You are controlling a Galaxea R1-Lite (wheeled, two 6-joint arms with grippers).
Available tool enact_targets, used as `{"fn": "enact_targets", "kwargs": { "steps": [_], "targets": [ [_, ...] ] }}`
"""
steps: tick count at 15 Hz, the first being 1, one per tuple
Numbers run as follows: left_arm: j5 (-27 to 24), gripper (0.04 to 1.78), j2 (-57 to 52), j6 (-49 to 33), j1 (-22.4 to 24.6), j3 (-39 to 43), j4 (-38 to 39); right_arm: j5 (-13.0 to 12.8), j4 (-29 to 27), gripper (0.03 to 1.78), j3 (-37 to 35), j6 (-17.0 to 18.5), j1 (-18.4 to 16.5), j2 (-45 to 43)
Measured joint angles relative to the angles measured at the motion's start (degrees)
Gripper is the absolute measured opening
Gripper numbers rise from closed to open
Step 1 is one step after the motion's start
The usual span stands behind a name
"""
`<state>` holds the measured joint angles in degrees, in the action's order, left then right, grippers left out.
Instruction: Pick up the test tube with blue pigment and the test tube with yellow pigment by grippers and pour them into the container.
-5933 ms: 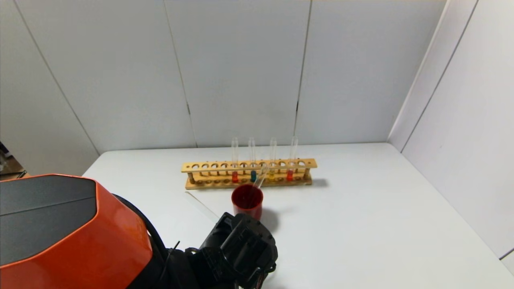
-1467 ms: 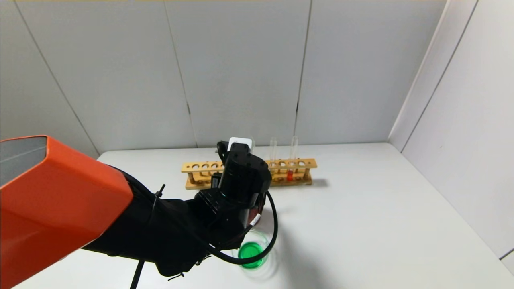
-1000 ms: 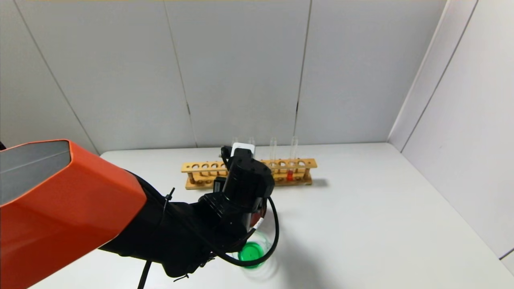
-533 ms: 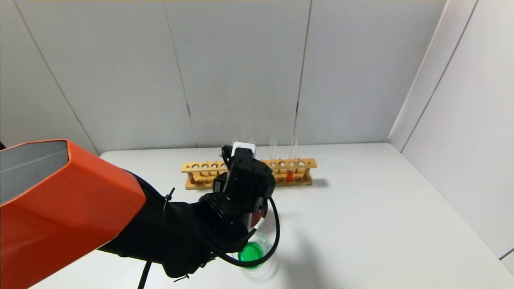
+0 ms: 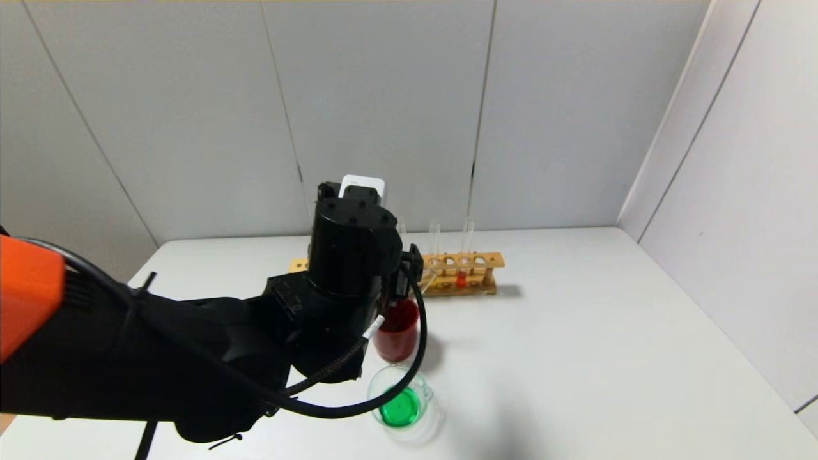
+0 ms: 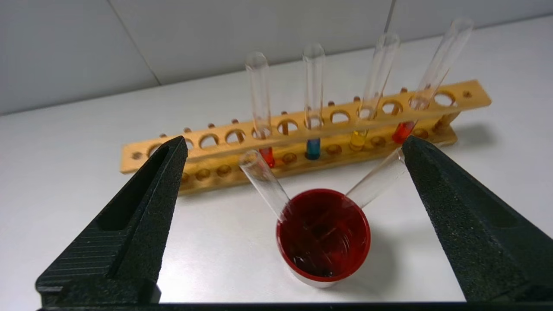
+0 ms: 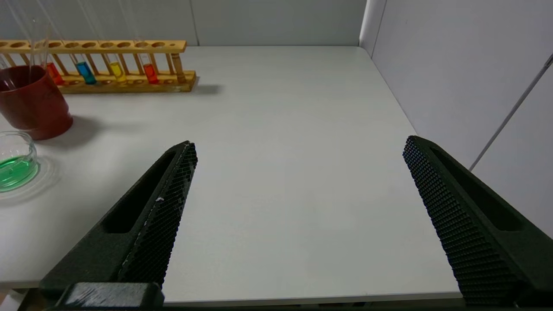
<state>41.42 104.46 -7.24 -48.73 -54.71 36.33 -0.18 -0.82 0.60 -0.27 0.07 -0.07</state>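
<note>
The left gripper (image 6: pixel 291 144) hangs over the white table (image 5: pixel 575 332) with its jaws spread wide and nothing between them, aimed at the dark-red cup (image 6: pixel 323 235) and the wooden rack (image 6: pixel 302 134) behind it. Two empty glass tubes (image 6: pixel 265 183) lean out of the red cup, one to each side. In the rack stand four tubes: a red-orange one (image 6: pixel 260 108), then the test tube with blue pigment (image 6: pixel 313 101), then the test tube with yellow pigment (image 6: pixel 373 93), then a second red-orange tube (image 6: pixel 425 82) that tilts away from the rest. In the head view the left arm's black wrist covers much of the rack, and the container (image 5: pixel 401 402), a low clear glass cup holding green liquid, sits on the table just in front of the red cup. The right gripper (image 7: pixel 298 149) is also wide open and empty, held well above the table's near edge, well apart from the rack, with the container (image 7: pixel 15 166) off to its side.
</note>
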Motion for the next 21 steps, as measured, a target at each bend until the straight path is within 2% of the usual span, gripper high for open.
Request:
{"fn": "enact_targets", "kwargs": {
  "steps": [3,6,9,13,16,19,21],
  "targets": [
    [1.27,1.75,-7.30,1.51,1.32,1.10,-3.56,0.00,0.00,1.74,0.00,0.00,0.00,0.00],
    [2.38,1.75,-17.44,3.45,5.10,2.45,-8.98,0.02,0.00,1.74,0.00,0.02,0.00,0.00],
    [2.32,1.75,-29.84,4.30,13.62,5.52,-15.47,0.00,0.00,1.74,0.00,0.00,0.00,0.00],
    [1.49,1.75,-49.20,4.83,29.99,9.31,-25.78,0.00,-0.02,1.74,0.00,0.02,0.00,0.00],
    [-2.34,1.75,-64.42,5.24,39.67,10.23,-36.11,0.00,0.00,1.74,0.00,0.00,-0.02,0.00],
    [-8.13,1.75,-77.45,5.23,45.09,12.00,-46.63,0.00,-0.02,1.74,0.00,0.00,0.00,0.00],
    [-9.76,1.75,-83.63,5.21,47.46,14.17,-50.91,0.00,0.00,1.74,0.00,0.00,0.02,0.00]
  ]
}}
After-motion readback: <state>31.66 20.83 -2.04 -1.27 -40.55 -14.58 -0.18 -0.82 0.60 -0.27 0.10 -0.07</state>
